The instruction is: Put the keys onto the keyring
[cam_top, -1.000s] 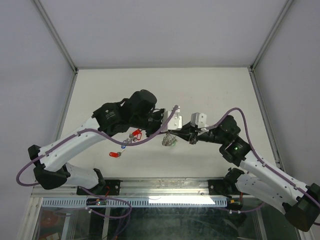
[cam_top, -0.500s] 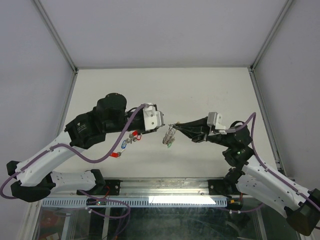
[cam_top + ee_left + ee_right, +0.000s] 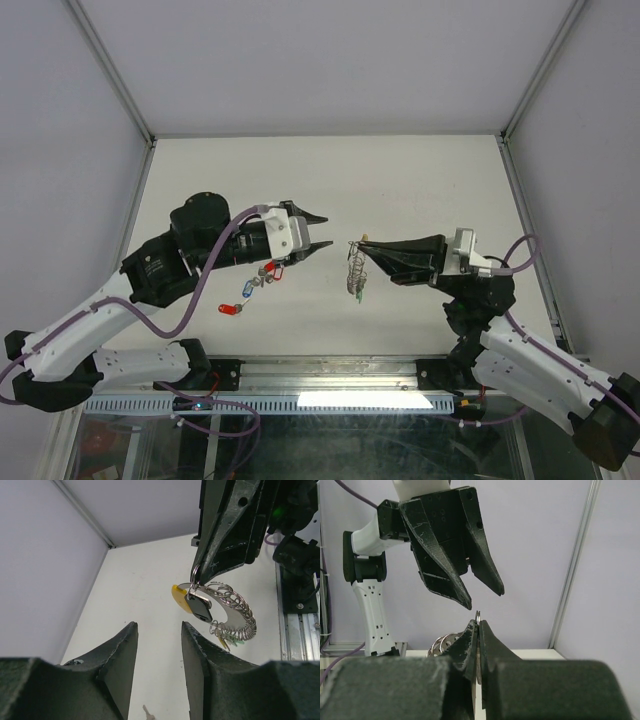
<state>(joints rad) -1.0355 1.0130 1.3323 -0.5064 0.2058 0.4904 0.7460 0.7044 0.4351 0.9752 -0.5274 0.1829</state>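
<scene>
The white table (image 3: 400, 180) has the left arm (image 3: 150, 275) reaching in from one side and the right arm (image 3: 530, 350) from the other, their claws pointing tip to tip above its middle with a gap between them. The left claw (image 3: 327, 231) has its two dark fingers partly spread and holds nothing. The right claw (image 3: 353, 247) is pressed fully together on the top end of the keyring (image 3: 240, 612), which hangs in the air off the table, between the two claws and at the right one's tip. It is thin bright silver wire, seen from the left wrist as a curved run of overlapping loops drooping from the pinch. The hung keys (image 3: 200, 609) dangle on it: one with a dark head just under the tip, a yellow tag (image 3: 178, 596) beside that, a green tag (image 3: 236, 643) at the low end. The loose keys (image 3: 262, 278) lie on the table near the left claw, well apart from the ring, with a red tag (image 3: 275, 267), a blue tag (image 3: 247, 292) and a second red tag (image 3: 228, 310). Any writing on the tags is too small to read
</scene>
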